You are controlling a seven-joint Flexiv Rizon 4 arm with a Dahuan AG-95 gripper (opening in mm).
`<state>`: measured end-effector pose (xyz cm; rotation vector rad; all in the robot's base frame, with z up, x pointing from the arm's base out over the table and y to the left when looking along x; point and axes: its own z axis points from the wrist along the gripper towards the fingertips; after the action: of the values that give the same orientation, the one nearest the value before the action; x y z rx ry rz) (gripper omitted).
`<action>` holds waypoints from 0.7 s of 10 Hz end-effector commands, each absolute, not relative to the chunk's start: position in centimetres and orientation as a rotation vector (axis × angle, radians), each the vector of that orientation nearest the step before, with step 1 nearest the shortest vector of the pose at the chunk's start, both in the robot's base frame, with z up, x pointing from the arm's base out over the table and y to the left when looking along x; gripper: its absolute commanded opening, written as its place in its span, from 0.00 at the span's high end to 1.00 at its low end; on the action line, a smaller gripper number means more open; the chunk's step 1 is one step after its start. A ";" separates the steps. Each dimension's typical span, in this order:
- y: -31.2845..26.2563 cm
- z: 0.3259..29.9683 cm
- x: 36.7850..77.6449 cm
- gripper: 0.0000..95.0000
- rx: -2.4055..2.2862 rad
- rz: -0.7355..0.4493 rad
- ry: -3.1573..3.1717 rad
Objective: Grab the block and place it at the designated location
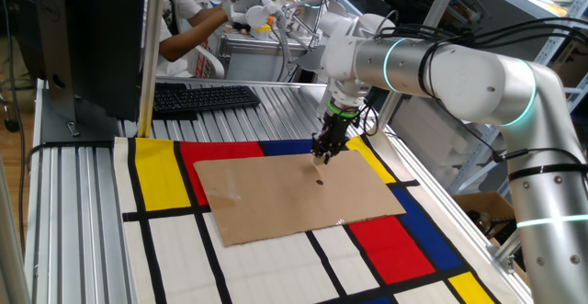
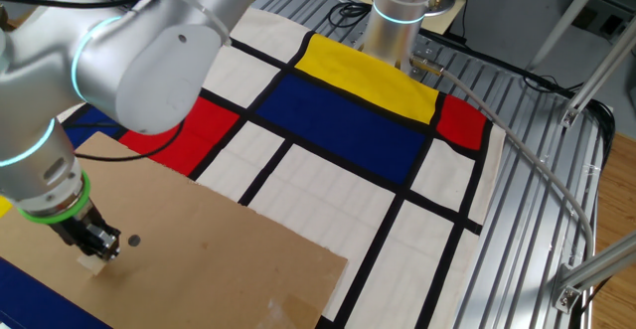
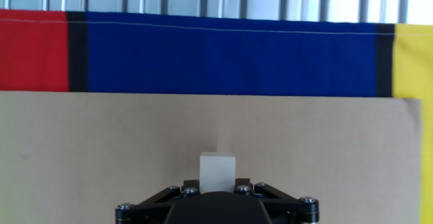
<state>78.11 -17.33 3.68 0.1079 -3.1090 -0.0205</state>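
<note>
My gripper (image 1: pixel 321 155) hangs over the far edge of the brown cardboard sheet (image 1: pixel 276 198), shut on the block. The block (image 3: pixel 217 170) is a tiny pale cube that sits between my two fingers in the hand view, with only its front part showing. In the other fixed view the gripper (image 2: pixel 99 251) holds the block (image 2: pixel 91 263) right at the cardboard surface (image 2: pixel 199 259); I cannot tell if it touches. A small dark dot mark (image 1: pixel 319 182) lies on the cardboard just beside the gripper, and it also shows in the other fixed view (image 2: pixel 133 239).
The cardboard lies on a cloth of red, yellow, blue and white panels (image 1: pixel 395 249) over a ribbed metal table. A black keyboard (image 1: pixel 204 96) and a monitor (image 1: pixel 83 38) stand at the back left. A person (image 1: pixel 188 19) works behind the table.
</note>
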 end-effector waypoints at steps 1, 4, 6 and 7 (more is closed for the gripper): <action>-17.0 3.6 78.2 1.00 0.101 -0.032 -3.109; -16.6 3.3 78.2 1.00 0.086 -0.025 -3.106; -16.5 2.7 78.3 1.00 0.072 -0.019 -3.111; -16.5 2.6 78.3 1.00 0.065 -0.022 -3.112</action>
<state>78.45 -16.56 2.51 0.0630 -3.1095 -0.0213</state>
